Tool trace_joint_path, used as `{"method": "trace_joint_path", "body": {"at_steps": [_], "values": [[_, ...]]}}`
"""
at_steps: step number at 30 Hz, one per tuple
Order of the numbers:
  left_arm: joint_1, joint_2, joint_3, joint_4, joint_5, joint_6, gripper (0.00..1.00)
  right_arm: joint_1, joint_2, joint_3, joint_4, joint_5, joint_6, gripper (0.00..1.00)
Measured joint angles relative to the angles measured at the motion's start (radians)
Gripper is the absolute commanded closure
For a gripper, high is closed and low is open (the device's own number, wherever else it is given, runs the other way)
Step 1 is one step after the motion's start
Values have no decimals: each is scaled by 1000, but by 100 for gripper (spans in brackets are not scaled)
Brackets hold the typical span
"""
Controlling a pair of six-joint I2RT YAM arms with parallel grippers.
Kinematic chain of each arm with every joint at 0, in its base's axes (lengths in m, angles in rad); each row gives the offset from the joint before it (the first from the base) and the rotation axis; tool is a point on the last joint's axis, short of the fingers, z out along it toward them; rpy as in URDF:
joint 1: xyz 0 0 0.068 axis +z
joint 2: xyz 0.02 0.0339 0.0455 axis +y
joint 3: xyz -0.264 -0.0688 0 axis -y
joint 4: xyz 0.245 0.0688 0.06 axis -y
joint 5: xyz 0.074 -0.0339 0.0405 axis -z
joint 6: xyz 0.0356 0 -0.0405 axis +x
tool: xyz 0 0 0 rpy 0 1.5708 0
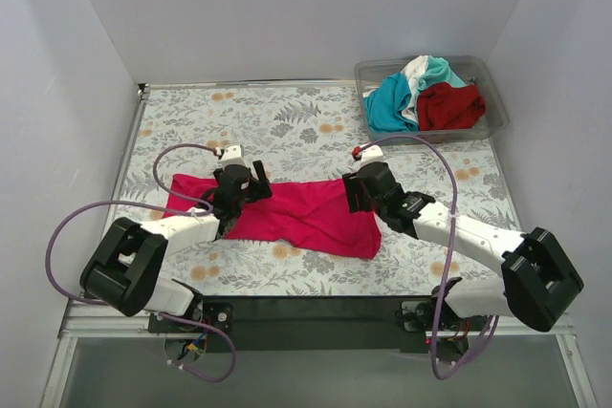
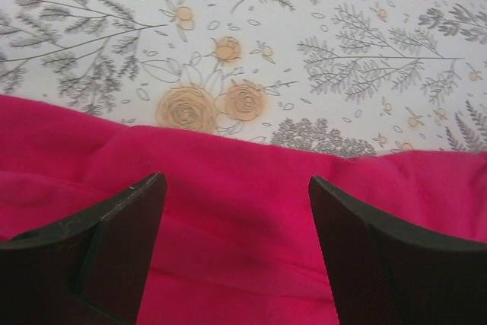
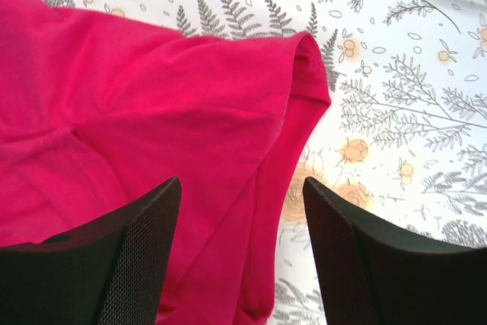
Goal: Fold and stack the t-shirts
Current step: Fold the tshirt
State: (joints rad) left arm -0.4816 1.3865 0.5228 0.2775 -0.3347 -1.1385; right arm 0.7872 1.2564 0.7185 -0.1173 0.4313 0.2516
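Left tool (image 2: 237, 186) and right tool (image 3: 242, 188) gape over t-shirt (image 1: 308, 217).

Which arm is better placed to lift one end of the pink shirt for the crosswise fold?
Right, I'd say. The right claw hangs open over the right end of the pink shirt, the cloth's edge between its fingers. The left claw, also open, sits further in from its end.
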Motion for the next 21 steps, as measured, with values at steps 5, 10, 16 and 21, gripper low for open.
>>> {"method": "trace_joint_path", "body": {"at_steps": [5,10,16,21], "values": [[-29,85,39,69,62,-4,30,-82,102,6,110,-70,-16,50],[-86,194,101,109,80,-6,30,-153,217,27,179,-134,-23,59],[-146,285,144,123,92,-7,30,-216,262,30,209,-186,-31,74],[-190,321,161,135,76,-8,30,-251,296,30,230,-246,-32,78]]}}
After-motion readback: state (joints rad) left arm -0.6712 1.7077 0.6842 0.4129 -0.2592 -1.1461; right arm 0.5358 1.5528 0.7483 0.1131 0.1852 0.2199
